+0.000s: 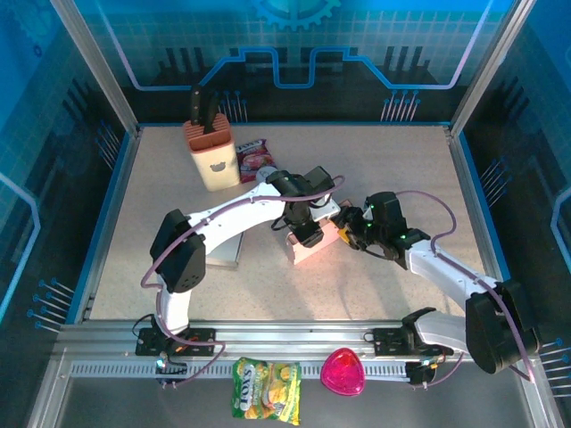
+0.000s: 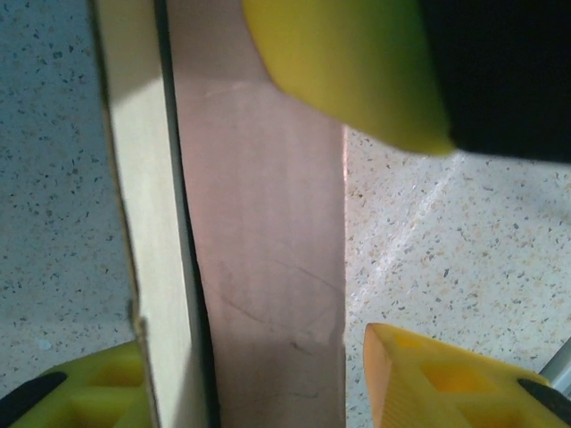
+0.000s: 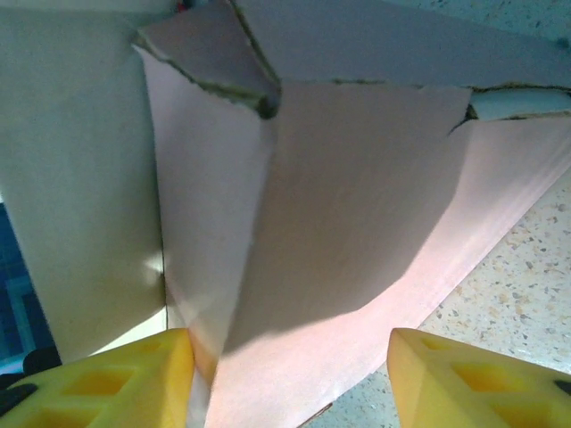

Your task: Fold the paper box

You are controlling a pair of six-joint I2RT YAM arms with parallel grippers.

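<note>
Jaws on both grippers are seen partly open. Left gripper (image 1: 308, 234) is parked over the pink paper box (image 1: 317, 253) mid-frame in the top view, and right gripper (image 1: 351, 228) is held just beside its right end. Box panels are framed between yellow fingers (image 2: 428, 383) in both wrist views.

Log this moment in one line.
phase: folding | paper box: partly folded | left gripper: open, straddling box wall | right gripper: open, at box panel
</note>
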